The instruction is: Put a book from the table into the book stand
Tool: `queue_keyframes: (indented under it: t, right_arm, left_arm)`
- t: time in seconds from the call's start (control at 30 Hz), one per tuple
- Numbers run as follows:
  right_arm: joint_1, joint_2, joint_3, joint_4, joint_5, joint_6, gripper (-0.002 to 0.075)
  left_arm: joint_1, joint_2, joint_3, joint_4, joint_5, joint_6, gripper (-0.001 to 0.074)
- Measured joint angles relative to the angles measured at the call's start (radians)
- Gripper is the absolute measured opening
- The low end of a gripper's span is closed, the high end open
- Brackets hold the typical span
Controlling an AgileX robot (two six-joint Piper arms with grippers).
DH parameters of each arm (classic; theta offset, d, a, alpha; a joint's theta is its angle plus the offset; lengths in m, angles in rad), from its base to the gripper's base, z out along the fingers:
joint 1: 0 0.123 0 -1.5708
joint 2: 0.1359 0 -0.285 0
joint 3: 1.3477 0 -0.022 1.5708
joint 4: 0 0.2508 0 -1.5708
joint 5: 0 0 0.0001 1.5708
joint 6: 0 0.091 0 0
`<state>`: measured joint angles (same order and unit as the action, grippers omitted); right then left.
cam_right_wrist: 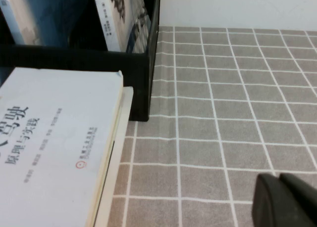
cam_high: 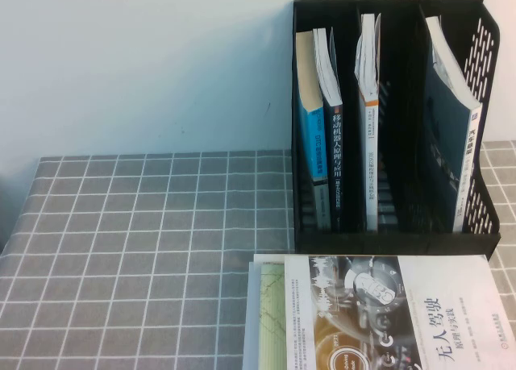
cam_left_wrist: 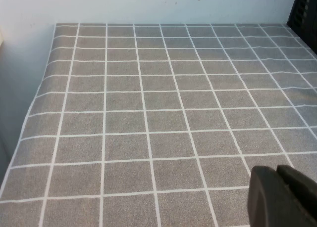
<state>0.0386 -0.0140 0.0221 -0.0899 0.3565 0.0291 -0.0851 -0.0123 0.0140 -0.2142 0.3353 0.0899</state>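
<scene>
Book [cam_high: 387, 313] lies flat on another volume at the tabletop's [cam_high: 145, 249] near edge, just before the book stand [cam_high: 395, 128]. Left end effector [cam_left_wrist: 282, 197] and right end effector [cam_right_wrist: 287, 200] hover apart; both jaws closed. Grabbing both stacked volumes, or hitting occupied slots, could spoil insertion.

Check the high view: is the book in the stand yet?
No, the book lies flat on the table before the stand.
</scene>
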Motion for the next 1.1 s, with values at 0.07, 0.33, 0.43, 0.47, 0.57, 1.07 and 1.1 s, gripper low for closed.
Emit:
queue_keyframes:
  t: [0.07, 0.33, 0.43, 0.47, 0.57, 1.07, 1.1]
  right_arm:
    - [0.000, 0.000, 0.000, 0.000, 0.000, 0.000, -0.0003]
    - [0.000, 0.000, 0.000, 0.000, 0.000, 0.000, -0.0003]
    - [0.000, 0.000, 0.000, 0.000, 0.000, 0.000, -0.0003]
    - [0.000, 0.000, 0.000, 0.000, 0.000, 0.000, -0.0003]
    - [0.000, 0.000, 0.000, -0.011, 0.000, 0.000, -0.0003]
    - [0.000, 0.000, 0.007, -0.055, -0.677, -0.080, -0.0003]
    - [0.000, 0.000, 0.007, -0.056, -0.727, -0.084, -0.0003]
  left_arm:
    - [0.000, 0.000, 0.000, 0.002, 0.000, 0.000, -0.0001]
    - [0.000, 0.000, 0.000, 0.002, 0.000, 0.002, -0.0001]
    - [0.000, 0.000, 0.000, 0.002, 0.000, 0.004, -0.0001]
    - [0.000, 0.000, 0.000, 0.002, 0.000, 0.004, -0.0001]
    - [0.000, 0.000, 0.000, 0.006, -0.012, 0.004, -0.0001]
    - [0.000, 0.000, 0.007, 0.012, -0.806, 0.051, -0.0001]
    - [0.000, -0.002, 0.007, 0.010, -0.851, 0.051, -0.0001]
